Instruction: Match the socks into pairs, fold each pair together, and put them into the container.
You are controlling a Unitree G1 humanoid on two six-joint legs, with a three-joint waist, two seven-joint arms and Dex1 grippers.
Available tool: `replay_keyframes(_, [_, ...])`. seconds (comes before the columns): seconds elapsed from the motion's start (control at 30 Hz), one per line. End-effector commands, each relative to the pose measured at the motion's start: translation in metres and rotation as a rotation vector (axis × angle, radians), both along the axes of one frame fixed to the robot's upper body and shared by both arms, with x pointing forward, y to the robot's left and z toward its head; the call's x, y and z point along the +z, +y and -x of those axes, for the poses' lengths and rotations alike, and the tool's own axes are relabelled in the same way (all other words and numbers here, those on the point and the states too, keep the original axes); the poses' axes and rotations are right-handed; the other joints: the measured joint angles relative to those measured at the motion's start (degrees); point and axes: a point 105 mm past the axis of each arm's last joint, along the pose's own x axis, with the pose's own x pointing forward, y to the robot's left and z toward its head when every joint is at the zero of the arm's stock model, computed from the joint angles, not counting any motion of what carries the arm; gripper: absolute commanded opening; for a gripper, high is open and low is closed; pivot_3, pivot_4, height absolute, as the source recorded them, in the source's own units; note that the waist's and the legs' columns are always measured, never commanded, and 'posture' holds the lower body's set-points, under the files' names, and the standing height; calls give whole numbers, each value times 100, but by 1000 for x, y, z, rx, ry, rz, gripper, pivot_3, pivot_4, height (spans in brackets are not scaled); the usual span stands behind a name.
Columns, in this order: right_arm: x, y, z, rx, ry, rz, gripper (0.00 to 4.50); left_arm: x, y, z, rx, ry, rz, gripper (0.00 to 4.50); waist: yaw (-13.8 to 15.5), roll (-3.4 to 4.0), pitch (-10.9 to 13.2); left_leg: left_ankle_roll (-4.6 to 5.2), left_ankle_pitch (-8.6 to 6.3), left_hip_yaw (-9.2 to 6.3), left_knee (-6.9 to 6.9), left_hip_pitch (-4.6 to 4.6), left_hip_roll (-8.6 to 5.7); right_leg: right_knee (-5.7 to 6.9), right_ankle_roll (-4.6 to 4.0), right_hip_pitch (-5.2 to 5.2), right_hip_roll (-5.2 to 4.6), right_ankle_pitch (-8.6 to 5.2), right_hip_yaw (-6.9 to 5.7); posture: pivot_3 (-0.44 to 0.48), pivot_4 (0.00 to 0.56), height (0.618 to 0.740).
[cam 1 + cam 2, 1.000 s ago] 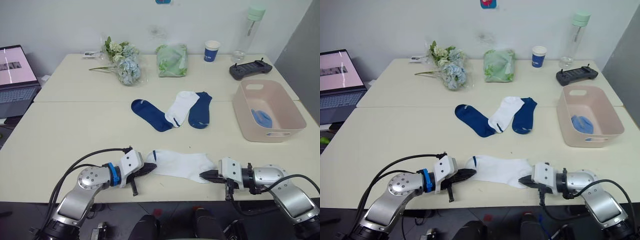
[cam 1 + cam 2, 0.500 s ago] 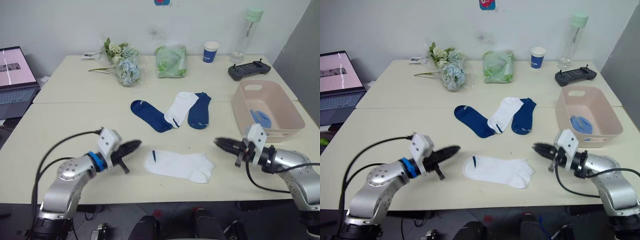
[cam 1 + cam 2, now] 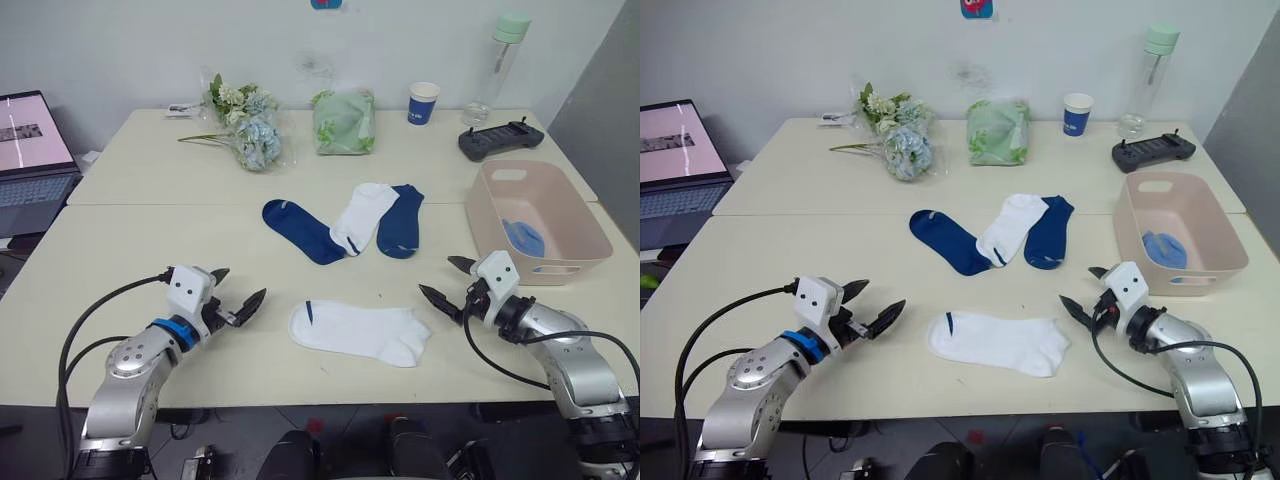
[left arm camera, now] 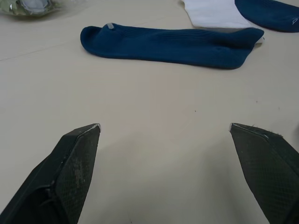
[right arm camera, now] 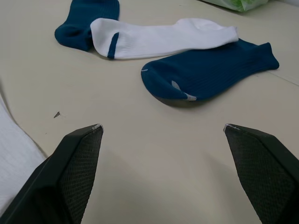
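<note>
White sock flat near edge, three socks mid-table, blue pair in pink container

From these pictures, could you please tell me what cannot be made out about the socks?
- Light blue fabric in the pink tub: head views, bunched; one sock or two, unclear.
- Middle white sock: lies across the left navy sock; its underside hidden.
- Near white sock: right wrist view, cut off by the edge.

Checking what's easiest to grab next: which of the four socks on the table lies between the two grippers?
The white ankle sock with dark trim lying alone near the table's front edge; the other white sock and both navy socks sit together farther back.
</note>
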Motion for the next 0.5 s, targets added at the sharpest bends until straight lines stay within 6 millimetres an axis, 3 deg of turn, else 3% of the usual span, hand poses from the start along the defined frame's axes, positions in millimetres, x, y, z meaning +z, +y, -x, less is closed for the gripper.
replay_keyframes(0.03, [15, 6, -5, 32, -57, 25, 4500, 19, -3, -1, -31, -70, -18, 4460, -6, 0, 0, 0, 0, 0, 0, 1, 0, 1, 0, 0, 0, 0, 0, 0, 150, 740])
replay_keyframes(0.23, [18, 58, -29, 196, -106, 157, 4500, 56, -49, 10, -305, -83, 14, 4460, -68, 1, 4, -1, 0, -1, 1, 1, 1, 6, -1, 0, 3, 0, -2, 0, 150, 740])
replay_keyframes(0.37, [19, 92, -49, 269, -117, 218, 4500, 77, -70, 12, -399, -84, 26, 4460, -109, 0, 5, -2, 0, -3, 0, -1, 1, 3, 0, -3, 4, 0, -3, 0, 150, 740])
replay_keyframes(0.5, [21, 121, -64, 327, -126, 264, 4500, 85, -81, 13, -420, -92, 35, 4460, -161, 1, 5, -3, 1, -2, -1, -2, 1, 4, -1, -6, 4, 0, -2, 0, 150, 740])
